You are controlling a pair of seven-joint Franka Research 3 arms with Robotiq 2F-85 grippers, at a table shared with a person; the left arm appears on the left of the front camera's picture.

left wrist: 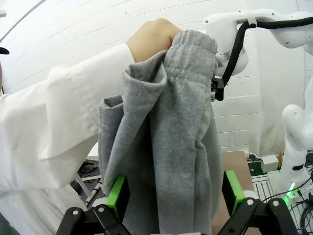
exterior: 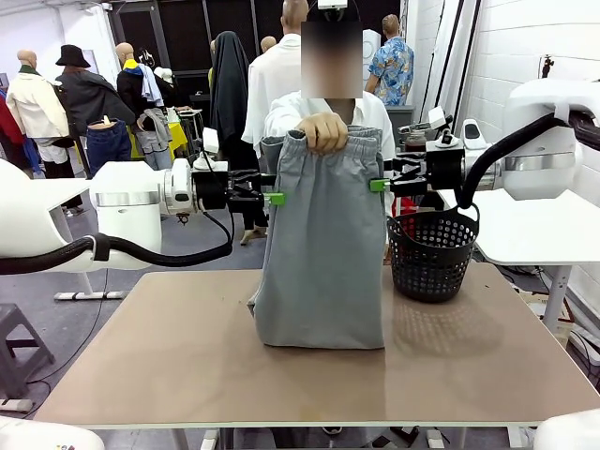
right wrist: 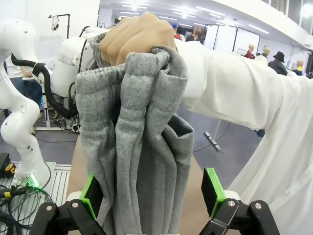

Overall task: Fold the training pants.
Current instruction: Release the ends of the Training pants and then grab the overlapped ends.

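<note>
A person's hand [exterior: 324,130] holds the light grey training pants [exterior: 323,253] up by the gathered waistband, and the legs hang down to the table [exterior: 169,356]. My left gripper [exterior: 274,199] points at the pants' left edge just below the waistband. My right gripper [exterior: 379,185] points at the right edge at about the same height. In the left wrist view the pants [left wrist: 166,147] hang between the green pads [left wrist: 117,195] of the open left gripper [left wrist: 175,196]. The right wrist view shows the fabric [right wrist: 142,142] between the pads [right wrist: 213,190] of the open right gripper [right wrist: 152,193]. Neither grips the cloth.
A black mesh basket [exterior: 431,255] stands on the table's far right, close to the pants' right edge. The person in a white shirt [exterior: 281,112] stands at the far side behind the pants. The near half of the table is bare.
</note>
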